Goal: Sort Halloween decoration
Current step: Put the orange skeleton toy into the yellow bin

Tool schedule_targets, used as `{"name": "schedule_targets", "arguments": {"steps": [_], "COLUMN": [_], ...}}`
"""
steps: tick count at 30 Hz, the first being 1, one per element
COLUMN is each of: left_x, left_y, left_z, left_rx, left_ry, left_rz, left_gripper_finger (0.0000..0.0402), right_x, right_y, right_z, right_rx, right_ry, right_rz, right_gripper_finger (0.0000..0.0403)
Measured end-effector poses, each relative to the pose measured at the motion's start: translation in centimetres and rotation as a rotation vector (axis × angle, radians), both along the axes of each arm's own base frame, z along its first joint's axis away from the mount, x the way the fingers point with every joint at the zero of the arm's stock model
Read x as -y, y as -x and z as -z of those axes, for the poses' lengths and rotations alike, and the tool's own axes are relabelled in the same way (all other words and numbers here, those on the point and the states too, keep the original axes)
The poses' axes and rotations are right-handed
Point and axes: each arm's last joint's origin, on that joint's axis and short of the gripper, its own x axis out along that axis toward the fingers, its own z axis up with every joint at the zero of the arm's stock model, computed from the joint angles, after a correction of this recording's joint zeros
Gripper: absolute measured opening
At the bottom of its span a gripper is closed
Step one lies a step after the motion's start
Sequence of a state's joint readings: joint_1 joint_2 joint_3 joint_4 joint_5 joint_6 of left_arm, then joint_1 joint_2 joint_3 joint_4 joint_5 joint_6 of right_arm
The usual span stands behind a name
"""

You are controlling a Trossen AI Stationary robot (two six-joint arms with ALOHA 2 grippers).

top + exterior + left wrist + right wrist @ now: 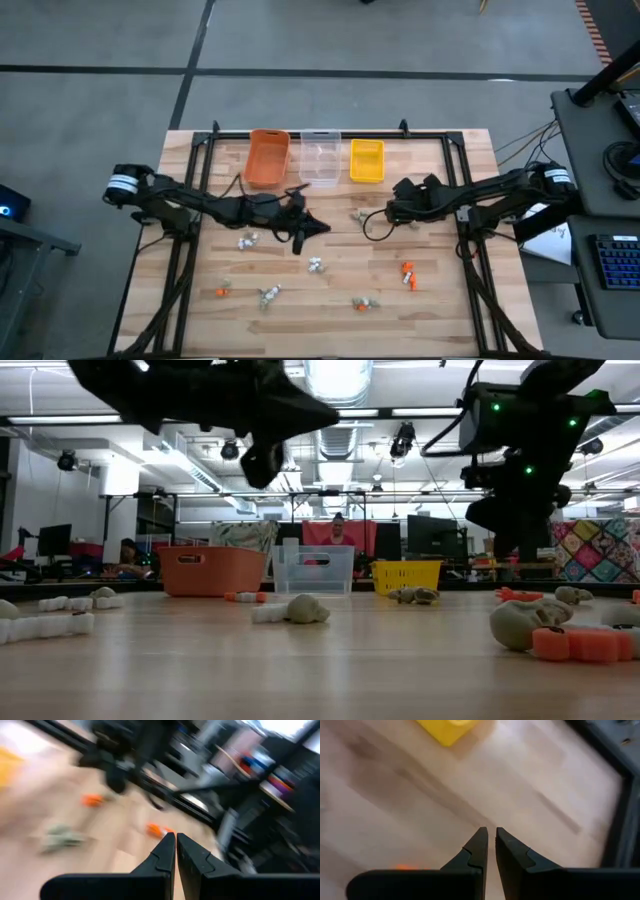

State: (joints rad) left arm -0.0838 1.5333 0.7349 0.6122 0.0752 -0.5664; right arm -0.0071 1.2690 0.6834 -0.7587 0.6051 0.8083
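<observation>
Overhead view, arms and targets. My left gripper (318, 227) sits just left of the frame's centre with its fingers pressed together and nothing between them; its own wrist view shows the two tips touching. My right gripper (392, 211) sits right of centre, below the yellow bin (367, 160). Its fingers stand almost together with a thin gap, and nothing shows between them, so I judge it empty.

The Halloween decoration (316, 265) lies scattered across the lower half of the table, none of it in a bin that I can see. The white piece marked here lies directly below the left gripper, nearer to it than to the right gripper, and apart from the fingers. A grey-tan and white piece (247, 241) lies to the lower left of that gripper. The orange pair (408, 272) lies below and slightly right of the right gripper, so that arm is the nearer one for it. A small grey-tan piece (360, 215) lies just left of the right gripper.

The pieces are too small here for me to read a long axis.

The orange bin (267, 157) and clear bin (320, 156) stand in the upper middle, above both grippers and away from the trinkets. I judge that each arm must first come down the frame, then open.
</observation>
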Motion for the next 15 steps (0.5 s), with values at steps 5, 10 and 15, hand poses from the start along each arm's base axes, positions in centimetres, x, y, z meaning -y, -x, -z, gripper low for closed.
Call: {"name": "schedule_targets", "arguments": {"steps": [5, 10, 15], "left_x": [0.6, 0.7, 0.7], "left_y": [-2.0, -3.6, -3.8], "left_z": [-0.1, -0.8, -1.9], "left_rx": [0.007, 0.038, 0.128], "left_ry": [-0.022, -0.015, -0.053], "left_rz": [0.244, 0.255, 0.262], "left_gripper_finger": [0.0000, 0.0000, 0.0000], "right_x": [-0.2, -0.1, -0.1], "right_y": [-0.6, -1.0, -1.0], "right_z": [-0.6, -1.2, -1.2], "right_rx": [0.001, 0.016, 0.018], "right_ry": [-0.052, -0.049, -0.049], "right_rz": [-0.072, -0.083, -0.082], "right_gripper_finger": [0.0028, 0.0028, 0.0028]}}
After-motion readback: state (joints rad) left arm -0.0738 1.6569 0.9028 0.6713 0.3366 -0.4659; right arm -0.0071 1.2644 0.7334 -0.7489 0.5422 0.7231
